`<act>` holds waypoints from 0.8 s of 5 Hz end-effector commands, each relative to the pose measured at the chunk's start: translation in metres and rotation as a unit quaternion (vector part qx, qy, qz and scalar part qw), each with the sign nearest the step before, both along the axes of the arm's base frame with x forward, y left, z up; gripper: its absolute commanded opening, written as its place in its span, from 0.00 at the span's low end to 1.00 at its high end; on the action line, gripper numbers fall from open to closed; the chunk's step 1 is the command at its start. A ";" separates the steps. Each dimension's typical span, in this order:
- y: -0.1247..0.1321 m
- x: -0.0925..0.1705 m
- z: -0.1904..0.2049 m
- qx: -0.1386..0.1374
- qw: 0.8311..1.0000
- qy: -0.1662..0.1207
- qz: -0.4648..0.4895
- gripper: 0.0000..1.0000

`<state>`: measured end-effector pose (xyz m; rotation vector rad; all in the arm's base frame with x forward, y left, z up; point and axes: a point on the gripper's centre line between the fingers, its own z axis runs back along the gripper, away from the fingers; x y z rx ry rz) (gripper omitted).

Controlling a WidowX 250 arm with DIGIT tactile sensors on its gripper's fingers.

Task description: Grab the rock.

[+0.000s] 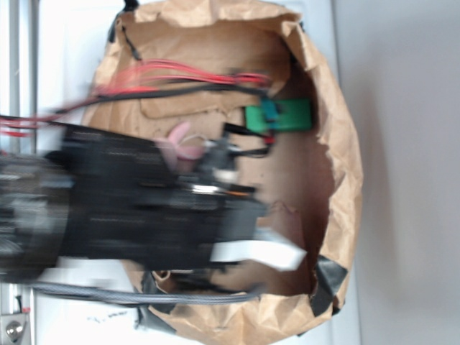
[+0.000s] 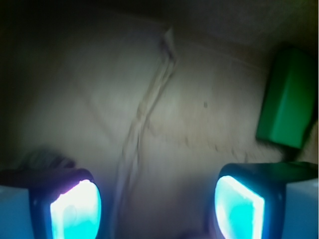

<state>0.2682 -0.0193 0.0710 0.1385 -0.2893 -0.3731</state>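
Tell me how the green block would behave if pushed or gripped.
The green block looks rigid, with flat faces and straight edges, so it would probably slide, not roll. Its surface looks smooth, so it might slip in a loose pinch. It lies close to the brown paper wall; pushed that way, it would likely jam against it.

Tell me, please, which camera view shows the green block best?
The wrist view: the green block appears large and unobstructed at the right edge, beyond the open gripper. The exterior view shows it smaller, partly crossed by cables.
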 end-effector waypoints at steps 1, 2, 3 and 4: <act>0.007 -0.004 0.027 -0.031 0.993 -0.035 -0.104 1.00; 0.007 0.007 0.025 -0.026 0.994 -0.021 -0.101 1.00; 0.002 0.019 0.017 -0.013 0.995 0.000 -0.102 1.00; -0.009 0.025 0.012 -0.009 0.992 0.002 -0.125 1.00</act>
